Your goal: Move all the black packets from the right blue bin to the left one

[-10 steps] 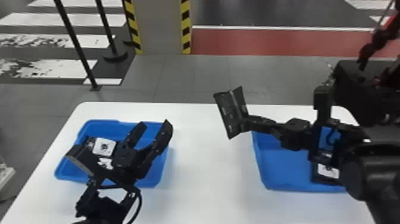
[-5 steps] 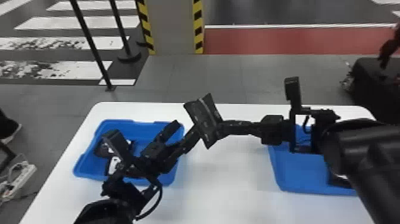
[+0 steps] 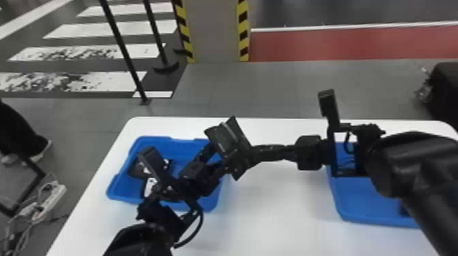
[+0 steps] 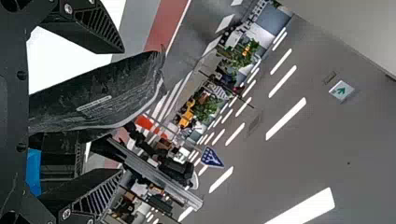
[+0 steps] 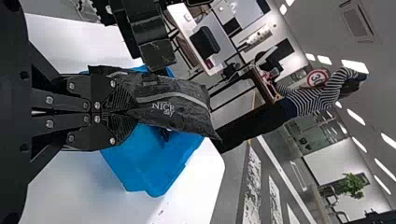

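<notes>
In the head view my right gripper [image 3: 240,157] is over the middle of the white table, beside the left bin, shut on a black packet [image 3: 223,136]. My left gripper [image 3: 180,160] stands open above the left blue bin [image 3: 127,149]. Inside that bin lie black packets [image 3: 136,168] with white labels, partly behind the left arm. The right blue bin [image 3: 361,204] is partly hidden by the right arm. In the left wrist view the packet [image 4: 93,102] shows between the spread fingers of the left gripper [image 4: 122,112]. The right gripper [image 5: 130,112] pinches the packet [image 5: 182,105] at one end.
The two arms are very close at the left bin's right side. White table [image 3: 279,211] lies between the bins. A power strip [image 3: 51,201] and cables are on the left, beyond the table's edge. Black posts [image 3: 122,47] stand behind.
The right arm has moved left from the right bin with the packet, up to the left gripper. The head view has shifted, so the bins appear further right than a second ago.
</notes>
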`<state>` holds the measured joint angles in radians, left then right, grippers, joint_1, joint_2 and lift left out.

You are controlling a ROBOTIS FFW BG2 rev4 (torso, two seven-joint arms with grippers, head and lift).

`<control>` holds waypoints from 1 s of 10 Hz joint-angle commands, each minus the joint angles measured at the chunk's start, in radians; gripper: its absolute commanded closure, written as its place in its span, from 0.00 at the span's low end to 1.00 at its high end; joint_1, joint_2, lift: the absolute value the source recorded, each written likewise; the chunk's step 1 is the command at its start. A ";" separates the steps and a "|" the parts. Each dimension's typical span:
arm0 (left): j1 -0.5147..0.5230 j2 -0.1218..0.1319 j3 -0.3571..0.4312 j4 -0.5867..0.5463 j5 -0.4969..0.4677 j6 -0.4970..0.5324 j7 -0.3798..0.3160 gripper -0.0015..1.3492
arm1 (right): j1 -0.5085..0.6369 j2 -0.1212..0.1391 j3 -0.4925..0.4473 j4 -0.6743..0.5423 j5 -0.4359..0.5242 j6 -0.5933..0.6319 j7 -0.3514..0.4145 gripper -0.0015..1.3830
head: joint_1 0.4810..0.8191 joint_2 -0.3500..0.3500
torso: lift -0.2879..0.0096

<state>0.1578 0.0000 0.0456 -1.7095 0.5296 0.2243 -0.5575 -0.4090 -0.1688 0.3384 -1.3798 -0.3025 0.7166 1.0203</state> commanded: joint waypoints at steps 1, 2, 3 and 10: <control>0.007 -0.003 0.007 0.000 0.017 0.033 0.005 0.18 | 0.002 0.000 0.007 0.007 -0.006 0.000 0.001 0.93 | 0.63 0.73 | 0.60; 0.007 -0.003 0.005 0.000 0.013 0.009 0.011 0.63 | -0.001 0.000 0.007 0.007 -0.007 0.000 0.001 0.93 | 0.63 0.73 | 0.60; 0.011 -0.003 0.000 0.000 0.010 -0.043 0.027 0.92 | -0.006 0.002 0.007 0.009 -0.007 0.000 0.001 0.93 | 0.63 0.74 | 0.60; 0.026 -0.003 -0.001 0.000 0.035 -0.116 0.036 0.90 | -0.023 0.009 0.007 0.068 -0.035 -0.059 -0.014 0.90 | 0.63 0.76 | 0.60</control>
<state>0.1817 0.0000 0.0431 -1.7095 0.5630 0.1145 -0.5214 -0.4323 -0.1616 0.3450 -1.3209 -0.3234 0.6722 1.0082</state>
